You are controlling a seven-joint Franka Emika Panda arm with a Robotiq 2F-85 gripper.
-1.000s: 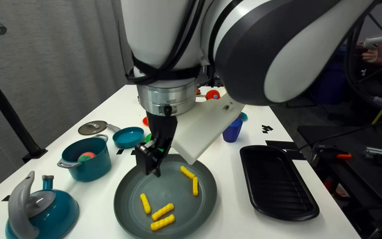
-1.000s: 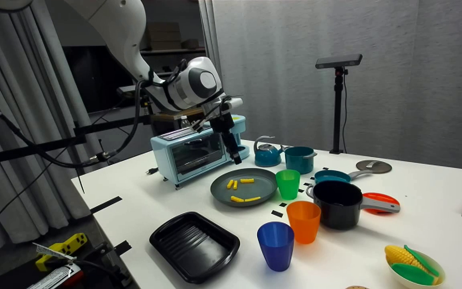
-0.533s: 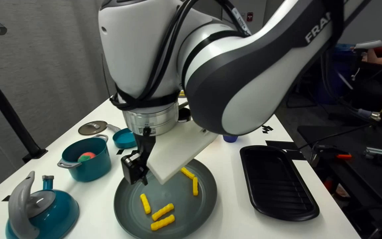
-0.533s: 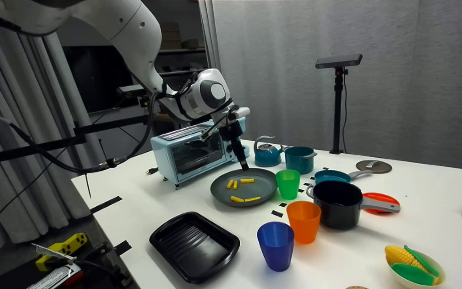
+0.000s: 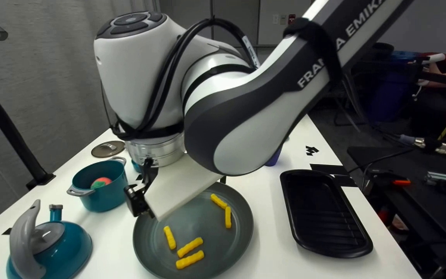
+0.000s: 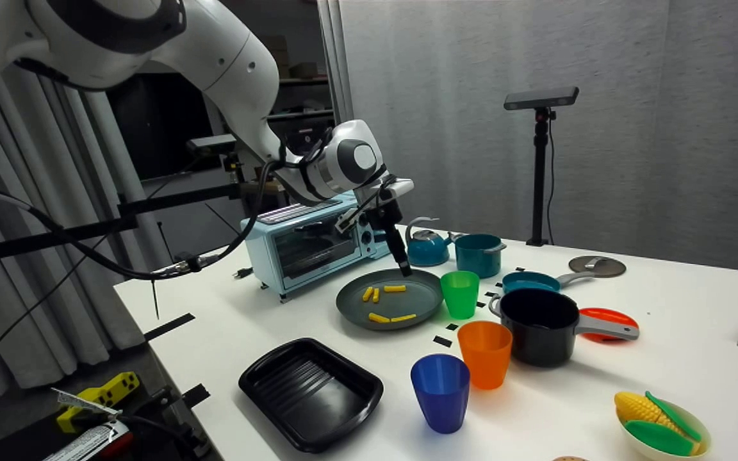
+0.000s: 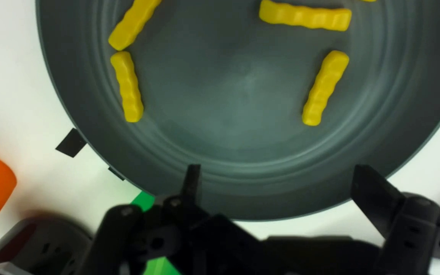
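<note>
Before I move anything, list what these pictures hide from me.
In the wrist view: most of the green cup, hidden by the gripper.
In the wrist view: one end of a yellow stick, cut off by the top edge.
In an exterior view: part of the blue cup, behind the arm.
In an exterior view: what the tan thing is; the bottom edge cuts it off.

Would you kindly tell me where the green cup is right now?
In an exterior view, the green cup stands beside the right edge of the gray plate, behind and left of the orange cup.
</note>
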